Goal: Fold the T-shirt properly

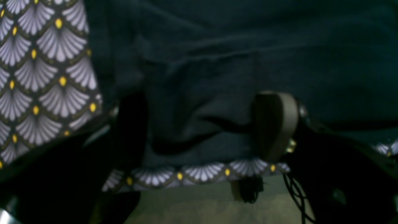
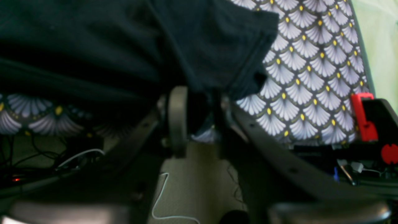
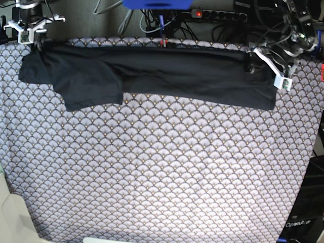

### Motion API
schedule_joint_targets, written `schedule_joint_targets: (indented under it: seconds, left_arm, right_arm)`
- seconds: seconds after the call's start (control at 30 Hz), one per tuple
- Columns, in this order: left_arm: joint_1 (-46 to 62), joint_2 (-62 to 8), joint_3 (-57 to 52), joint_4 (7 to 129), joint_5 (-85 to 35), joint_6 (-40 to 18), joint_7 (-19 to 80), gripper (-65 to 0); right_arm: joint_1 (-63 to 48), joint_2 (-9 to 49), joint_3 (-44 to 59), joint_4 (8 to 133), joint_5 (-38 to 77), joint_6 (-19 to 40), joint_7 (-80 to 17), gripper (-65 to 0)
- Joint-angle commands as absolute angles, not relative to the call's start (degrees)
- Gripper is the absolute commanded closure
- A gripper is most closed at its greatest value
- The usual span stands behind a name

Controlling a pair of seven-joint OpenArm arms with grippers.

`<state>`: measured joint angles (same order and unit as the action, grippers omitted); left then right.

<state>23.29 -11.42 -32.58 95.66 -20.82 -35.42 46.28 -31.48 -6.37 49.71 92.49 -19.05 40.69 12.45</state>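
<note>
Left gripper (image 1: 199, 124): jaws set apart, with a bunched fold of the T-shirt (image 1: 236, 62) lying between them. I read this as straddling the cloth without a firm pinch, though the blur keeps me from being sure.
Right gripper (image 2: 199, 119): jaws drawn close together on dark cloth at the shirt's far edge. I judge it is letting go of the T-shirt beside the sleeve.
Why held this way: in the base view each gripper sits at one end of the shirt, the left gripper (image 3: 253, 65) at the hem end and the right gripper (image 3: 36, 44) at the sleeve end. I take it I am letting go of the cloth after a fold.
T-shirt position: it lies as a long band along the far edge of the surface (image 3: 162, 172), with most of the patterned cloth on the near side of the shirt uncovered.
T-shirt look: plain dark fabric, matte, no print. The band looks doubled over lengthwise, one sleeve (image 3: 91, 93) hangs out of the band toward the near side, and soft wrinkles run along its length.
Progress, my guess: an early fold is in place and more remain.
</note>
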Motion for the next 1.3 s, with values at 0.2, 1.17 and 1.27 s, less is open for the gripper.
schedule_joint_targets:
  seconds: [0.2, 1.17, 1.27]
  left_arm:
    - [23.25, -12.0, -33.01, 96.48, -21.41, -36.0, 45.32, -51.9]
    - [22.9, -8.75, -49.54, 98.42, -21.49, -40.0, 45.93, -52.0]
    - [23.6, -8.75, -49.98, 98.24, -21.49, -40.0, 45.76, -52.0]
  right_arm:
    - [-31.87, -6.02, 51.3, 93.23, -18.15, 40.0, 12.0, -34.5]
    - [-23.43, -2.15, 58.59, 98.68, -8.75, 40.0, 10.68, -39.3]
    - [-21.76, -3.91, 54.99, 101.23, -8.75, 40.0, 10.68, -39.3]
